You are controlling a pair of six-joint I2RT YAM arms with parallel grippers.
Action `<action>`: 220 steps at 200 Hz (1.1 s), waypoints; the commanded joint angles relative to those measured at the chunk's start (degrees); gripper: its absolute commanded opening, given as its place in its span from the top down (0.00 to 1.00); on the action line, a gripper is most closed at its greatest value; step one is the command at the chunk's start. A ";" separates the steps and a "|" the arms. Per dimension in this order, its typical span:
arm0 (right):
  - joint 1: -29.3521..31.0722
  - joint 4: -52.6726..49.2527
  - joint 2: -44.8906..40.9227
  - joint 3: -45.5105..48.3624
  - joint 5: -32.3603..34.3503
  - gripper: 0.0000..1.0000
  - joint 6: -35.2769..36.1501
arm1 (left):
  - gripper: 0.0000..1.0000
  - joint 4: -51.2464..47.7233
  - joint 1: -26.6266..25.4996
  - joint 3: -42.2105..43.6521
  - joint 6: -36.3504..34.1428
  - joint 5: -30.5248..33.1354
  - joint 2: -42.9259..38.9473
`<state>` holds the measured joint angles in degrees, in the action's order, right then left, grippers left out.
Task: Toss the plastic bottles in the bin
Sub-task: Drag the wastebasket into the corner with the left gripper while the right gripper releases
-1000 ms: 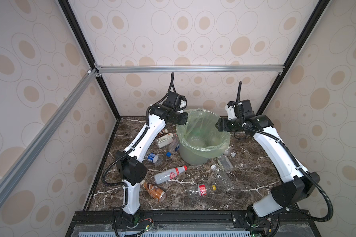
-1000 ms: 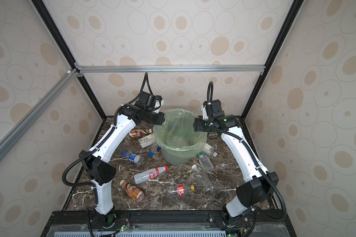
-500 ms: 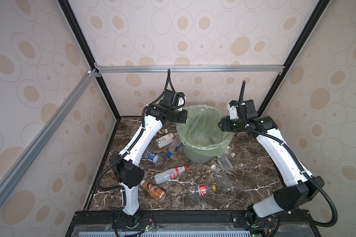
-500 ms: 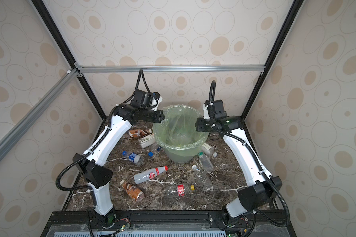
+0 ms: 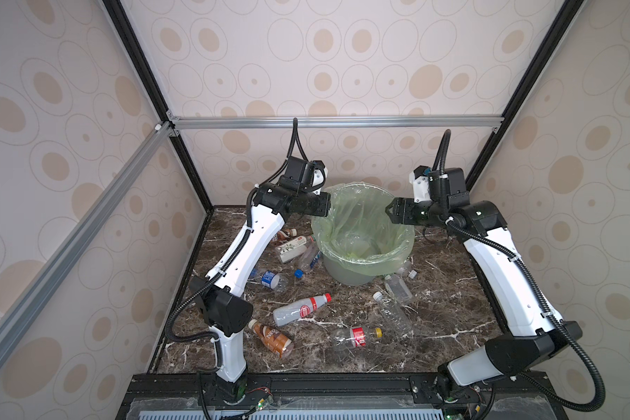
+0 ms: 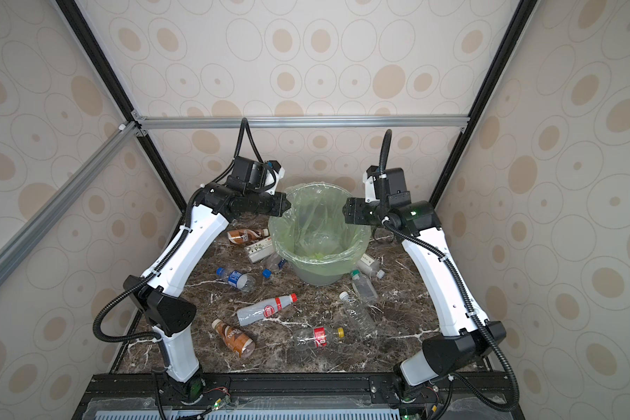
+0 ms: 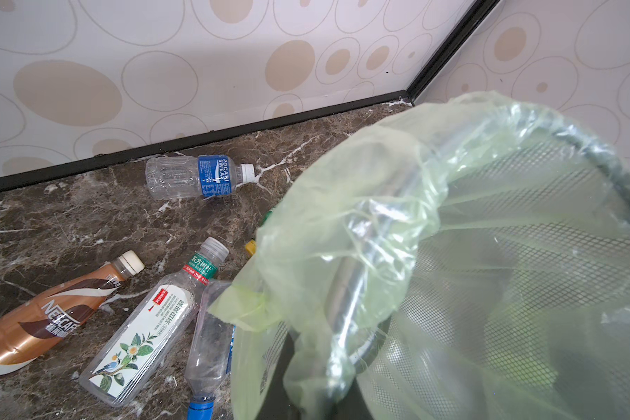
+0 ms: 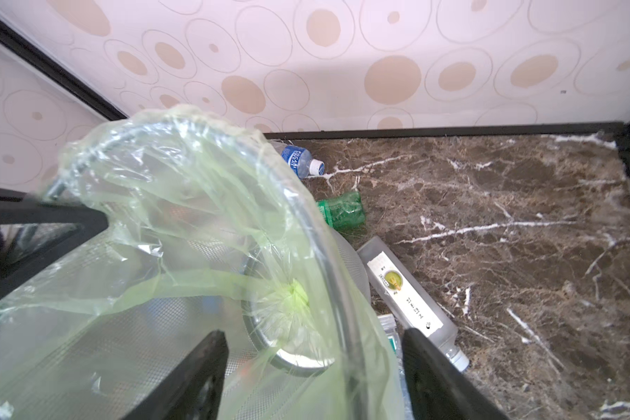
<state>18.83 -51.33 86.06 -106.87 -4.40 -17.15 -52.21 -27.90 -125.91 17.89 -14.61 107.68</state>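
Behind bin — green bottle, wrist-view only

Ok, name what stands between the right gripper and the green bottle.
The bag-lined rim of the bin: it runs between the open jaws of the right gripper, and the green bottle lies beyond it.

Pale green, bag-lined bin stands centre-back — plastic bottles lie scattered around it.
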 commanded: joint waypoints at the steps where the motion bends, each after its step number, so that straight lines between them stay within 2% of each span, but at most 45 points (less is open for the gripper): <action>1: 0.42 -1.17 -2.42 -3.42 -1.89 0.13 -0.79 | 1.00 3.78 0.90 -4.97 2.73 -0.97 -3.20; 35: 0.44 -1.88 -3.35 -5.97 -1.07 0.00 -0.49 | 1.00 4.75 2.57 -6.07 4.47 -1.84 -4.11; 72: 0.46 -1.95 -3.89 -5.75 -0.28 0.01 -0.30 | 1.00 6.04 5.44 -7.44 6.34 -4.41 -5.00; 110: 0.42 -1.14 -4.65 -4.66 0.27 0.01 0.08 | 1.00 6.41 9.10 -7.68 7.07 -4.11 -6.75; 184: 0.44 0.61 -3.88 -2.59 -1.01 0.01 0.71 | 1.00 8.67 23.65 -4.91 9.35 -6.26 -12.27; 220: 0.48 6.19 -3.96 2.61 -6.26 0.01 0.02 | 1.00 9.84 31.32 -0.24 10.00 -6.17 -15.12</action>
<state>18.92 -49.21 82.59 -107.28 -6.37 -17.10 -49.80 -0.49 -127.44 24.27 -17.98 96.97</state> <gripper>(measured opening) 0.988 0.113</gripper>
